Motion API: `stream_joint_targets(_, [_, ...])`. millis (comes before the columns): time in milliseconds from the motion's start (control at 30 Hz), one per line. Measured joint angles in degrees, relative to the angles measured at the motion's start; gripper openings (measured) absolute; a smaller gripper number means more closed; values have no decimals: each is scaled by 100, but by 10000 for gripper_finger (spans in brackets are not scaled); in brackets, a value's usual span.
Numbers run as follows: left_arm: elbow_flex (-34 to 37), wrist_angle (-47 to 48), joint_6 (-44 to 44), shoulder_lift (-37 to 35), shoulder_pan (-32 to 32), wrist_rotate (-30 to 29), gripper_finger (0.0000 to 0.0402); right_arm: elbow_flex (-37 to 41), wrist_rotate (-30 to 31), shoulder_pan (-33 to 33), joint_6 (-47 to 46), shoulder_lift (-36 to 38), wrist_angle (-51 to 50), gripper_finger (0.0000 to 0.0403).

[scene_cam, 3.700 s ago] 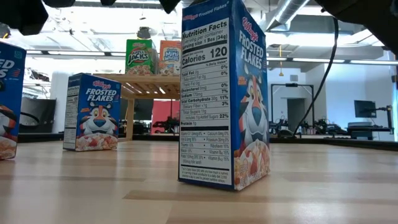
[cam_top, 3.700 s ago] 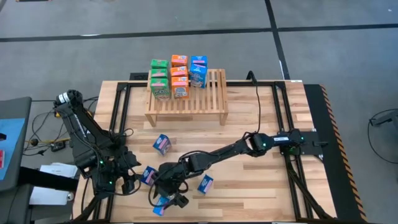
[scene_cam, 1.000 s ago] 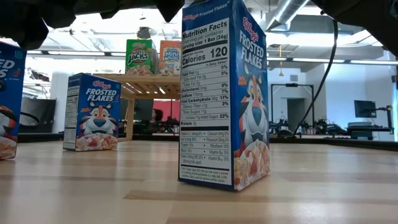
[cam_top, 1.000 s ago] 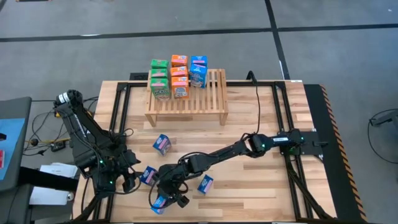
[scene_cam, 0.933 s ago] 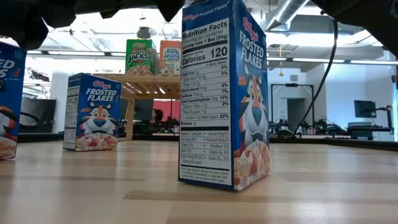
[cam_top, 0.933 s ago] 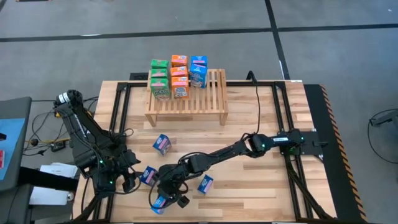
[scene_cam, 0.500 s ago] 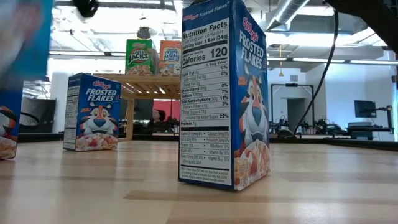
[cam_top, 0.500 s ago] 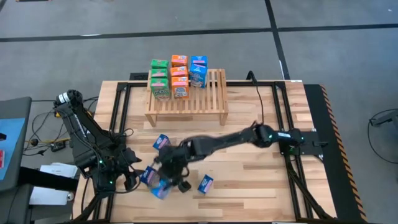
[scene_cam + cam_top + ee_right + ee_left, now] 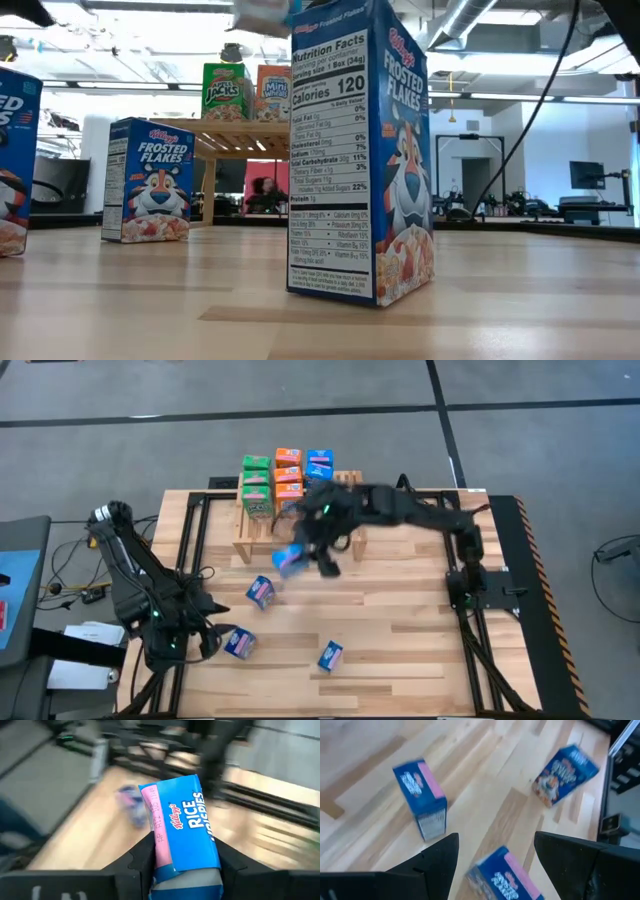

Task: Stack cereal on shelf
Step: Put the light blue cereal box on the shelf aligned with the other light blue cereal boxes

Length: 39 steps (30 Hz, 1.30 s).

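Note:
The shelf (image 9: 300, 525) is a light-wood slatted rack at the table's far side. Green, orange and blue cereal boxes (image 9: 287, 482) stand on its left part. My right gripper (image 9: 303, 552) hangs in front of the shelf, shut on a blue Rice Krispies box (image 9: 180, 827). Three blue cereal boxes stand on the table (image 9: 260, 592) (image 9: 238, 643) (image 9: 330, 655). My left gripper (image 9: 495, 840) is open at the near left, above one of them (image 9: 505, 877), touching nothing. My right gripper pinches the blue box between its two fingers, one on the pink narrow side (image 9: 156, 856) near the box's end, the other on the opposite side. The arm reaches in from the table's right, slanting down. The box sticks out past the fingers, lifted clear of the table.
Black frame rails (image 9: 470, 600) run along the table's left and right sides. The shelf's right quarter (image 9: 345, 500) is bare slats. In the low view a tall Frosted Flakes box (image 9: 360, 150) stands close to the camera, with others (image 9: 148, 180) farther left.
My right gripper has swung up from the table's near edge toward the shelf at the far side, carrying the blue box. The box, low by the near edge a second ago, now hangs clear in front of the shelf.

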<state>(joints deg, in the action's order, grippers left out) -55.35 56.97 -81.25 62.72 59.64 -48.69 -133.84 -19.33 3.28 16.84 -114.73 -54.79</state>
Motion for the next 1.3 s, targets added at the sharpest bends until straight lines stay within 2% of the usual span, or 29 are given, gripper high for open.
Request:
stream_joint_targets(167, [-2, 0, 297, -425, 0, -222, 250, 8, 452, 654, -144, 244, -377, 153])
stream_joint_targets(400, [-2, 1, 954, -960, 0, -451, 250, 15, 486, 1554, -690, 257, -928, 153])
stream_joint_targets(500, [-2, 9, 1287, -1133, 0, -589, 250, 17, 481, 1691, -737, 300, -910, 153])
stream_joint_targets(800, [-2, 15, 1719, -1651, 0, -1538, 250, 11, 304, 1910, -384, 351, -1125, 153])
stream_joint_targets(1100, [-2, 37, 1957, -2000, 0, -2276, 250, 20, 295, 2492, -131, 1231, -2496, 153])
stream_joint_targets(1233, [-2, 41, 2116, -2098, 0, -2537, 250, 610, 177, 2572, -44, 1356, -1744, 153])
stream_joint_targets(1300, [-2, 40, 2097, -2164, 0, -2632, 250, 1196, -212, 2571, -1, 1453, -1366, 152])
